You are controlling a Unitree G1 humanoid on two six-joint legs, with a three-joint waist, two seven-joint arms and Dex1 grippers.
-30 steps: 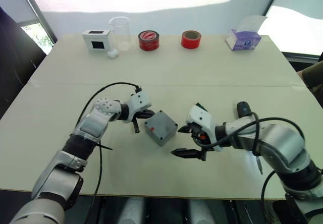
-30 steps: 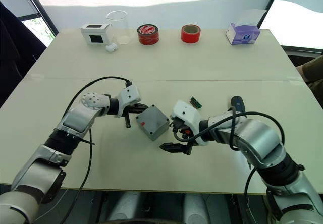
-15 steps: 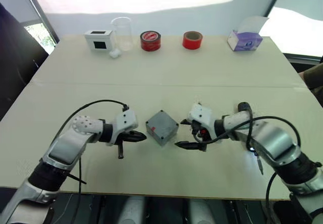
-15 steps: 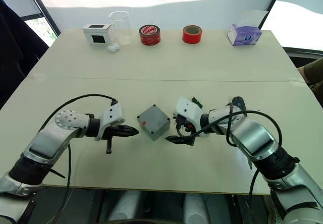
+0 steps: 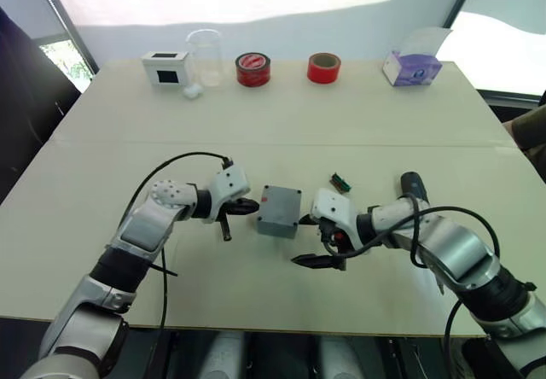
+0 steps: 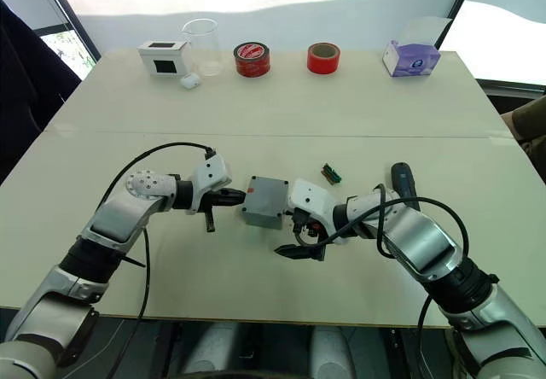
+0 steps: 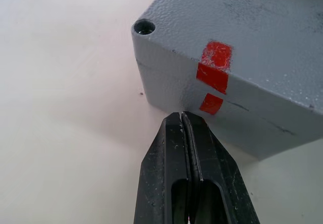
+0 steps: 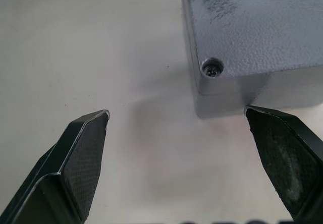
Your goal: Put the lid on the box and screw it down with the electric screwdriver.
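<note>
left gripper (image 5: 249,207), fingers clenched, noses the lidded square grey metal box (image 5: 280,211) to square it; right gripper (image 5: 317,241) fingers spread alongside.

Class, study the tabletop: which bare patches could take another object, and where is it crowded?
Free: the wide middle band between the back row, from the white box to the tissue box, and the grey box. Crowded: around that box, flanked by the left pincer and right pincer.

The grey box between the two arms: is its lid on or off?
On. The lid sits flush atop the box, a thin seam running between them, red marks lined up across it.
</note>
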